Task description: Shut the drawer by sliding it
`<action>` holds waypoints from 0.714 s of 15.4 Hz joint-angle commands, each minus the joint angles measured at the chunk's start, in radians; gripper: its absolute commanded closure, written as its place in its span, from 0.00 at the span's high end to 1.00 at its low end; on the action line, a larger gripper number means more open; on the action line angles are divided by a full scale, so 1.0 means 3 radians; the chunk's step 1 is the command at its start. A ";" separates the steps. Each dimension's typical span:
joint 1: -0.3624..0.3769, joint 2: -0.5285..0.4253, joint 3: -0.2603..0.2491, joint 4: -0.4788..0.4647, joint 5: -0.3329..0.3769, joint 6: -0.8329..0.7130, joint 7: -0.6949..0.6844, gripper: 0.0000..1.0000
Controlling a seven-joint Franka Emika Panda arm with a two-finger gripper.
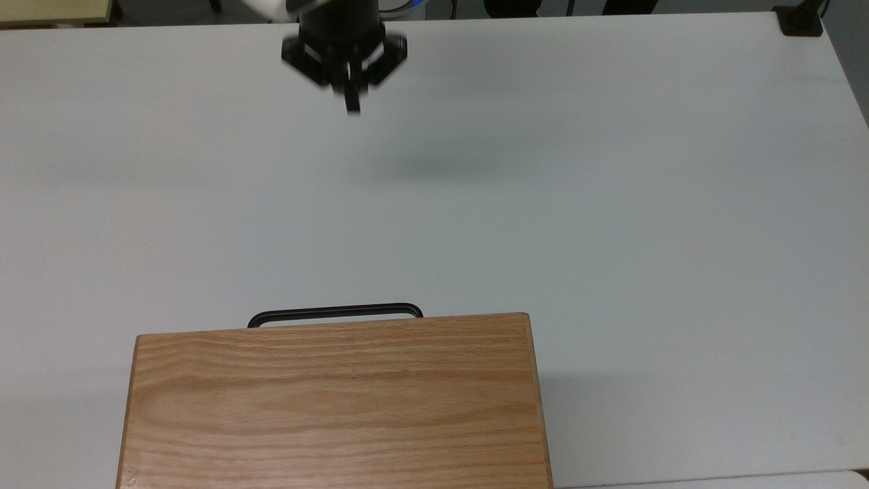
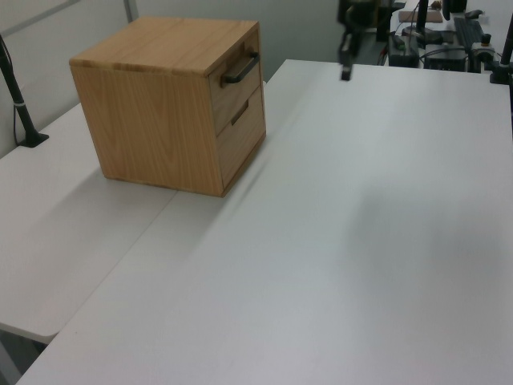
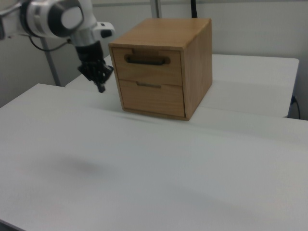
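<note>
Well, the light oak drawer with its black bar handle [image 3: 145, 60] sits flush, so the black two-finger gripper [image 1: 350, 102], fingers together and empty, need only stay clear.

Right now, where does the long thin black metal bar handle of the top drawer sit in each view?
Top view: black bar handle, lower centre, along the oak cabinet edge.
Left view: handle, upper centre-left, on the cabinet's right face.
Right view: handle, upper centre, on the front.
Shared landmark: the cabinet.
</note>
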 commanded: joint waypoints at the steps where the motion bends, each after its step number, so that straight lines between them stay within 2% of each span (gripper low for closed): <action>1: -0.0001 -0.0395 -0.0014 -0.0210 -0.0041 -0.0394 -0.0033 0.01; 2: 0.0004 -0.0446 -0.0014 -0.0210 -0.0041 -0.0491 -0.0033 0.06; 3: 0.0004 -0.0477 -0.0029 -0.0210 -0.0030 -0.0538 -0.0028 0.24; 4: 0.0024 -0.0482 -0.0035 -0.0210 -0.0025 -0.0543 -0.0023 0.31; 5: 0.0054 -0.0477 -0.0050 -0.0215 -0.0025 -0.0543 -0.0013 0.32; 6: 0.0100 -0.0462 -0.0055 -0.0215 -0.0025 -0.0538 0.0028 0.46; 7: 0.0121 -0.0452 -0.0060 -0.0215 -0.0025 -0.0528 0.0033 0.66; 8: 0.0147 -0.0442 -0.0080 -0.0215 -0.0025 -0.0528 0.0033 0.72; 10: 0.0218 -0.0431 -0.0131 -0.0215 -0.0025 -0.0523 0.0043 0.96; 11: 0.0274 -0.0426 -0.0182 -0.0220 -0.0025 -0.0523 0.0094 1.00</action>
